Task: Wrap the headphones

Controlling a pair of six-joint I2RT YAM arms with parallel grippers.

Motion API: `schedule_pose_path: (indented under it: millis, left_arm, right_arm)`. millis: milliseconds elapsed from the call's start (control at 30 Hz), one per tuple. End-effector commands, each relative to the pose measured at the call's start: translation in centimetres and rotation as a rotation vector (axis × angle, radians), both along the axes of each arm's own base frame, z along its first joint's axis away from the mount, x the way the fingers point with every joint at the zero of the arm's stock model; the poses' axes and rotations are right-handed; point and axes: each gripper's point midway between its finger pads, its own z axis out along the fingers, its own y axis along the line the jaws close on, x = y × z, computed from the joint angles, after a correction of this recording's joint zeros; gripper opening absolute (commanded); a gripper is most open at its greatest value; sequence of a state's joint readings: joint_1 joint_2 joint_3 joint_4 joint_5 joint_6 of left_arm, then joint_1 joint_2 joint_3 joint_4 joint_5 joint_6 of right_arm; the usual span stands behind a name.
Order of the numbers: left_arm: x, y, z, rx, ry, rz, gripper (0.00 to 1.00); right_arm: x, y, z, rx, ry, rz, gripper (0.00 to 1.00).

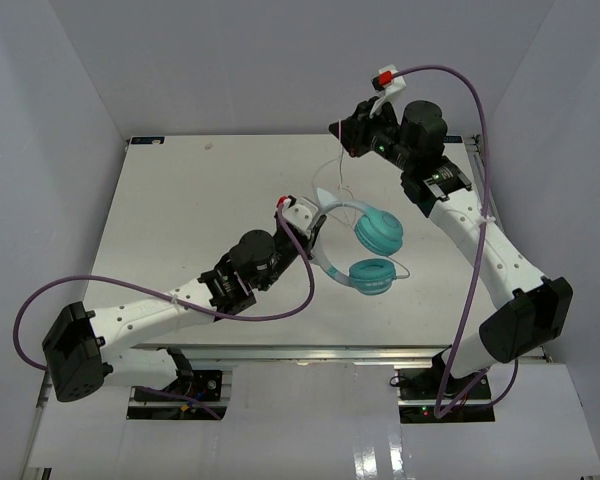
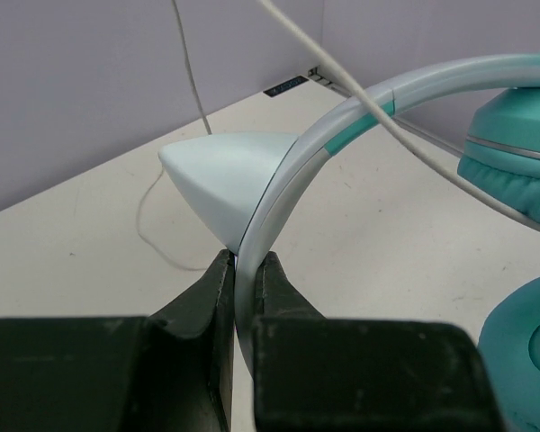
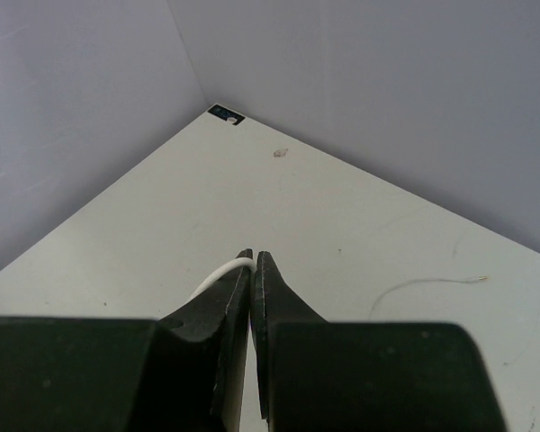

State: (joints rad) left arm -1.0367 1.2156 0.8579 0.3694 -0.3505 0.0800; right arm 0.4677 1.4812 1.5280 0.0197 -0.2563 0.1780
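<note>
The headphones (image 1: 372, 250) hang above the table's middle, with two teal ear cups (image 1: 378, 232) and a pale headband (image 2: 342, 126). My left gripper (image 1: 313, 224) is shut on the headband next to a pale cone-shaped ear (image 2: 220, 175); in the left wrist view its tips (image 2: 246, 263) pinch the band edge-on. The thin white cord (image 1: 342, 175) rises from the headphones to my right gripper (image 1: 340, 130), which is held high over the table's far side. That gripper (image 3: 254, 261) is shut on the cord (image 3: 214, 274). A loose stretch of cord (image 3: 414, 286) lies on the table beyond.
Grey walls enclose the white table (image 1: 180, 220) at the back and both sides. A thick purple cable (image 1: 280, 312) loops beside the left arm, and another (image 1: 470, 90) arches over the right arm. A small black label (image 3: 223, 114) marks the far corner.
</note>
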Motion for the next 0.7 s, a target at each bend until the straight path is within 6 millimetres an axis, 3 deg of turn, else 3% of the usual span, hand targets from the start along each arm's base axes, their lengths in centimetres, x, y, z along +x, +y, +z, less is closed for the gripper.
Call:
schedule_pose_path:
  millis: [0,133,367,667]
  left_arm:
    - [-1.4,0.5,2.8,-0.116,0.007,-0.039,0.0]
    - [-2.0,0.7,2.4,-0.129,0.049,-0.055,0.0]
    - [-2.6,1.6,1.6,-0.132,0.102,-0.047,0.0]
    - [-2.2,2.1,-0.2,-0.087,0.152,-0.017,0.0]
  right_arm:
    - [-0.3,-2.7,2.9,0.053,-0.084,-0.03,0.08]
    - [0.5,-5.1,1.8,0.059,-0.066,-0.07,0.08]
    - [0.7,-7.1,0.4,0.064,-0.044,-0.097,0.08]
    - [0.0,-7.4,2.4,0.112,-0.05,-0.052,0.08]
